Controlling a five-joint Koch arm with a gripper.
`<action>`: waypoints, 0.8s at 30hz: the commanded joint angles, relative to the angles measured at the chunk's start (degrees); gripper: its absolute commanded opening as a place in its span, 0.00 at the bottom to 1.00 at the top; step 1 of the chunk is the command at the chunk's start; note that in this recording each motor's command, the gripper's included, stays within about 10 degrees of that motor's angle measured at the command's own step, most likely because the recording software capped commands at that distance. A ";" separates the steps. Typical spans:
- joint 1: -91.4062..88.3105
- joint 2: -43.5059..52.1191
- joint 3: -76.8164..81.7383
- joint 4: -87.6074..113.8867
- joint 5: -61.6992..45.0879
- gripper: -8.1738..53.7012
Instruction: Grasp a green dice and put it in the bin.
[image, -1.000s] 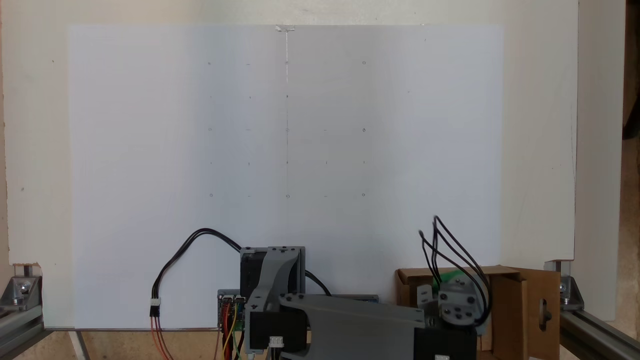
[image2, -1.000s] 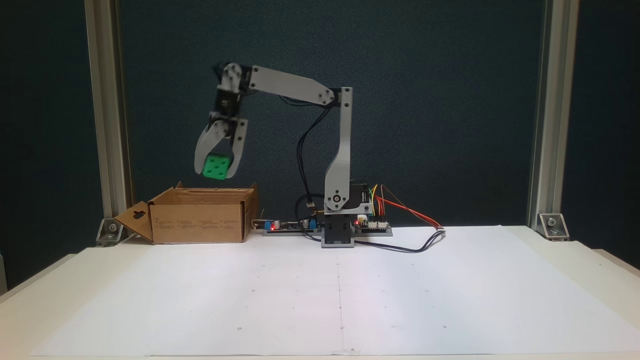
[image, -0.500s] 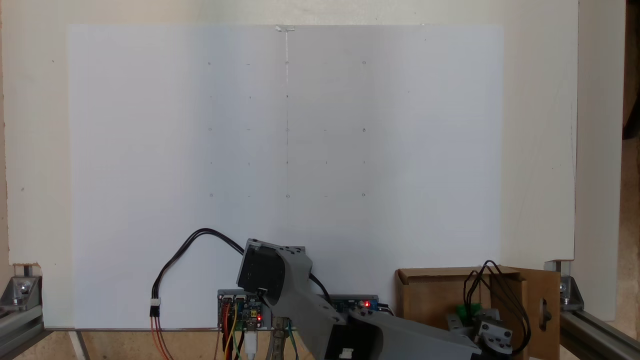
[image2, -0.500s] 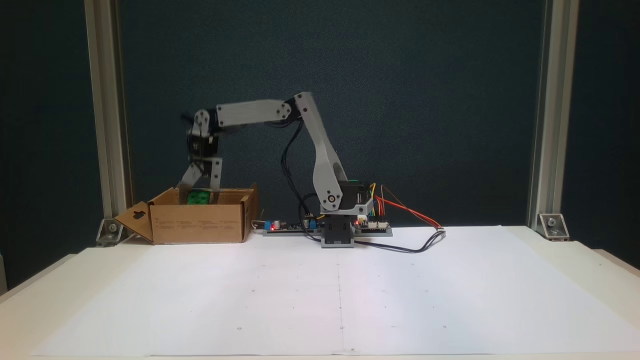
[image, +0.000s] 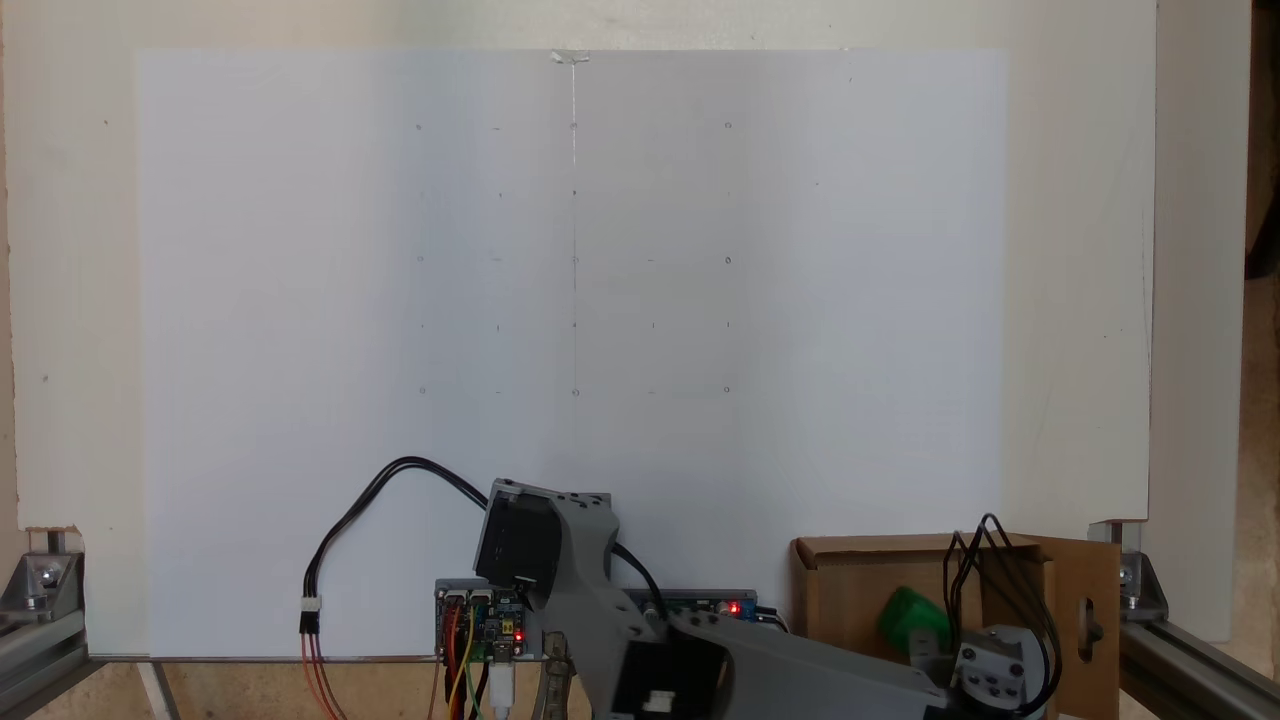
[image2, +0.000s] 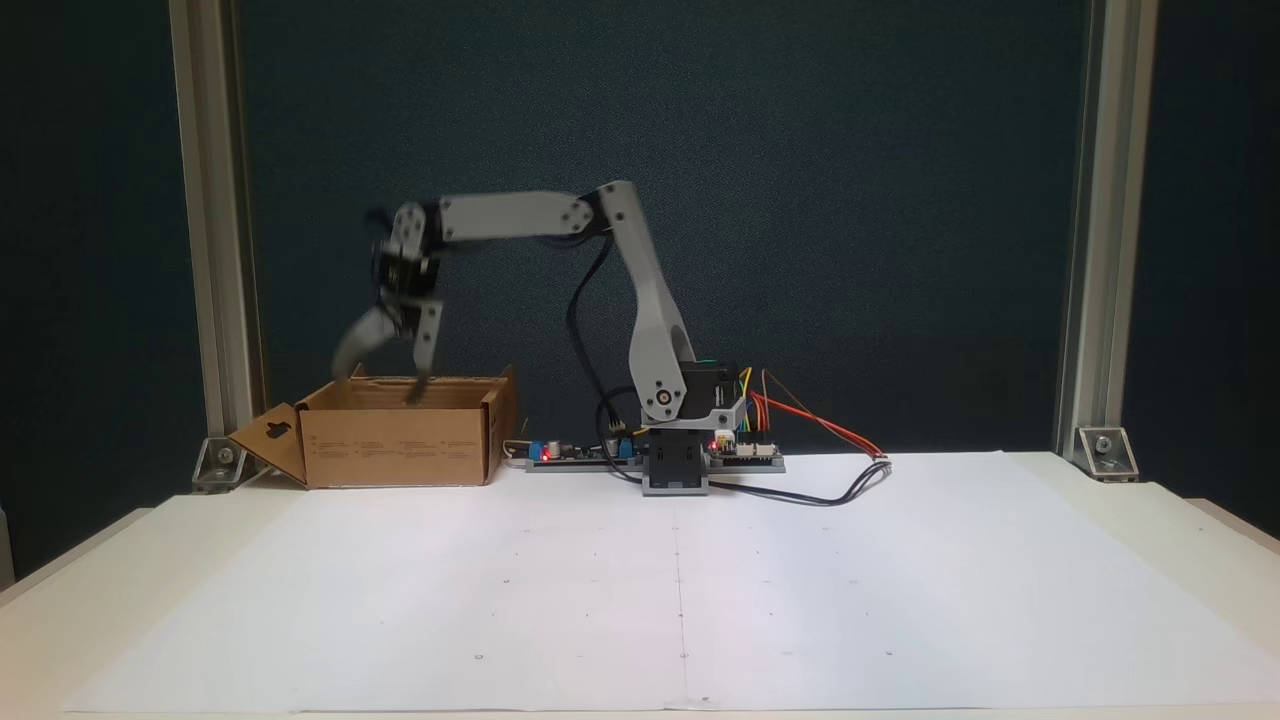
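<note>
In a fixed view looking down on the desk (image: 1080, 300), a large white paper sheet (image: 570, 300) covers most of the top, marked with a faint grid of small dots and a thin centre line. The arm's base (image: 545, 550) sits at the bottom edge, near the middle, with a circuit board (image: 480, 620) and coloured wires beside it and a black cable (image: 390, 490) looping out over the sheet. The grey forearm (image: 810, 675) runs toward the bottom right corner, where the bin (image: 840, 590) stands, its side flap with the keyhole cutout turned out to the right. The green dice (image: 908, 612) lies inside the bin, blurred, just up and left of the wrist block (image: 990, 675); it is free of the arm as far as this view shows. The fingers themselves are hidden under the wrist here. In a fixed view from the front, at desk height, the bin (image2: 400, 440) sits at the far left edge of the desk, next to an aluminium post (image2: 215, 230), flap angled out to the left. The arm rises from its base at the far edge, the upper link leaning left and the forearm level, the wrist pointing down over the bin. The gripper (image2: 378, 384) hangs just above the bin's open top, its two fingers spread wide apart with nothing between them; the left finger (image2: 352, 347) is motion-blurred, the right fingertip reaches the rim line. The dice is below the cardboard walls from this side. A red light glows on the board (image2: 570, 452) between bin and base.
</note>
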 joint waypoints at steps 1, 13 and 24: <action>-4.13 8.44 -4.31 -1.05 9.47 0.77; -44.72 21.97 -3.96 -0.53 19.51 0.85; -84.02 30.67 4.13 -0.79 19.51 0.86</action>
